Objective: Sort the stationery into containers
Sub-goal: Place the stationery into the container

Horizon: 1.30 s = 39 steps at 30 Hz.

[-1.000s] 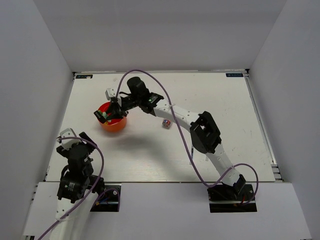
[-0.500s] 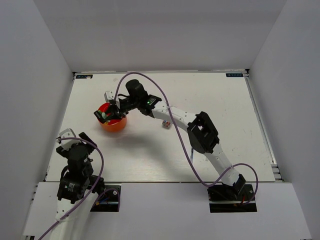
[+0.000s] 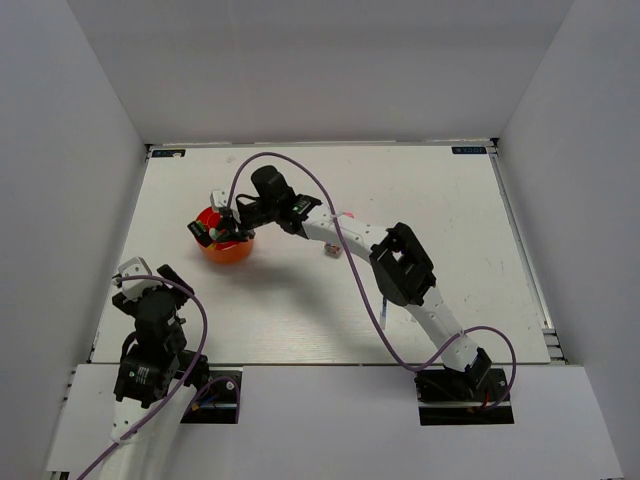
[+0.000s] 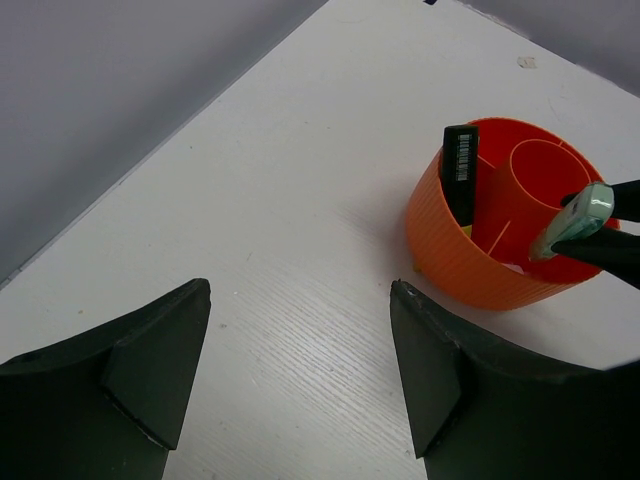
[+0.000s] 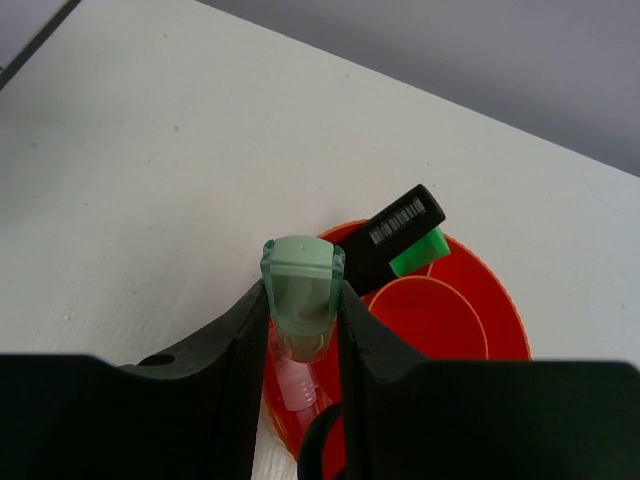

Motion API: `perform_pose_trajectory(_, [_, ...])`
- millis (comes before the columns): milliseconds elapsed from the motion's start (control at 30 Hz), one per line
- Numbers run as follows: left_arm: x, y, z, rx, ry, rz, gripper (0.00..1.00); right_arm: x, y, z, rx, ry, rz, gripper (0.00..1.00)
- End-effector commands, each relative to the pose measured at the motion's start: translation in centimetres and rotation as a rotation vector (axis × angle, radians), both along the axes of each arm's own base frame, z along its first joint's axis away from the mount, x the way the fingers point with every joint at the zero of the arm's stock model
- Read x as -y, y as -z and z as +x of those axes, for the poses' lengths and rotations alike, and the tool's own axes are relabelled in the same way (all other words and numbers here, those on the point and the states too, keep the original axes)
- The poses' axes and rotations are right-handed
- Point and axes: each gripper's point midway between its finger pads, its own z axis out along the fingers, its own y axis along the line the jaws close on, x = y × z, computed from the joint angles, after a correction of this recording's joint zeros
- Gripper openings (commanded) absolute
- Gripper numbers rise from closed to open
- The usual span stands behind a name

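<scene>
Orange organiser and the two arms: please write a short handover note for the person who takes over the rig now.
Left gripper: open, empty, parked near the left base, aimed at the orange organiser.
Right gripper: shut on a pale-green-capped piece, held tilted over the organiser's outer ring, not yet released.
Done: one black highlighter with a green cap stands in the outer ring.
Left: lower and release the held piece. Then probably fetch the small item lying on the table beside the right arm; it is too small to name.
</scene>
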Motion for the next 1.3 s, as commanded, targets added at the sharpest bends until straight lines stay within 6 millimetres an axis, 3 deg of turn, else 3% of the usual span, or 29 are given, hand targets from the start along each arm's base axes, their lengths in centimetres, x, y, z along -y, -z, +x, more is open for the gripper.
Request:
perform_pose_trajectory(0, [-0.3,-0.6,-0.2,0.019,-0.018,-0.005,0.82,0.3,1.2,0.5,0.025,0.018,-0.027,0.00])
perform_pose_trajectory(67, [-0.3,-0.5,-0.2,0.014,-0.015,-0.002,0.82,0.4,1.2,0.5,0.033,0.019,-0.031,0.02])
perform_pose_trajectory(167, [-0.2,-0.5,-0.2,0.016,-0.014,-0.004,0.82,0.5,1.3,0.8,0.037,0.030,-0.035,0.13])
perform_pose_trajectory(333, [-0.3,-0.4,-0.3,0.012,-0.019,-0.002,0.82,0.8,1.1,0.5,0.025,0.036,-0.053,0.42])
perform_pose_trajectory(500, [-0.3,-0.3,-0.2,0.009,-0.017,0.001,0.82,0.9,-0.3,0.1,0.027,0.031,-0.037,0.58])
perform_pose_trajectory(567, [-0.2,-0.3,-0.2,0.007,-0.014,0.000,0.82,1.0,-1.0,0.1,0.029,0.034,-0.031,0.58])
perform_pose_trajectory(633, [-0.3,-0.3,-0.2,0.007,-0.015,0.002,0.74,1.1,-2.0,0.1,0.021,0.043,-0.021,0.58])
perform_pose_trajectory(733, [-0.2,-0.3,-0.2,0.011,-0.013,0.001,0.46,1.4,-4.6,-0.3,-0.008,0.071,0.010,0.38])
perform_pose_trajectory(767, [-0.2,-0.3,-0.1,0.009,-0.012,0.002,0.37,1.6,-5.8,0.0,-0.001,0.100,0.020,0.23])
perform_pose_trajectory(800, [-0.2,-0.3,-0.1,0.010,-0.008,0.003,0.19,1.9,-7.4,-0.2,-0.008,0.119,0.036,0.17])
perform_pose_trajectory(867, [0.2,-0.3,0.2,0.005,0.016,0.001,0.08,2.6,-10.7,-0.2,-0.006,0.171,0.054,0.08])
perform_pose_trajectory(900, [0.6,-0.1,0.4,-0.002,0.043,0.004,0.03,2.9,-11.0,0.0,-0.009,0.190,0.045,0.08])
perform_pose_trajectory(933, [1.2,0.0,0.7,-0.004,0.078,0.000,0.01,4.3,-12.6,0.8,-0.008,0.274,0.013,0.10])
perform_pose_trajectory(1033, [2.5,0.3,1.4,-0.018,0.162,0.002,0.07,6.4,-12.4,1.5,-0.034,0.378,-0.086,0.08])
perform_pose_trajectory(1067, [3.7,0.5,1.9,-0.031,0.232,-0.005,0.17,7.7,-13.4,2.2,-0.026,0.448,-0.097,0.10])
perform_pose_trajectory(1100, [4.2,0.6,2.1,-0.039,0.261,-0.007,0.24,8.7,-12.4,2.1,-0.041,0.473,-0.152,0.14])
perform_pose_trajectory(1133, [4.7,0.6,2.3,-0.043,0.292,-0.002,0.31,10.3,-12.5,2.4,-0.039,0.534,-0.192,0.21])
perform_pose_trajectory(1167, [5.8,1.1,2.6,-0.070,0.353,-0.014,0.39,11.6,-10.5,2.7,-0.051,0.570,-0.253,0.31])
perform_pose_trajectory(1200, [7.1,1.1,2.9,-0.075,0.430,-0.023,0.55,13.7,-11.8,2.7,-0.031,0.631,-0.265,0.55])
perform_pose_trajectory(1233, [7.9,1.3,3.2,-0.087,0.475,-0.022,0.63,15.2,-11.0,3.0,-0.039,0.661,-0.306,0.64])
perform_pose_trajectory(1267, [9.5,1.6,3.4,-0.111,0.559,-0.047,0.71,17.1,-7.6,2.8,-0.068,0.690,-0.404,0.74])
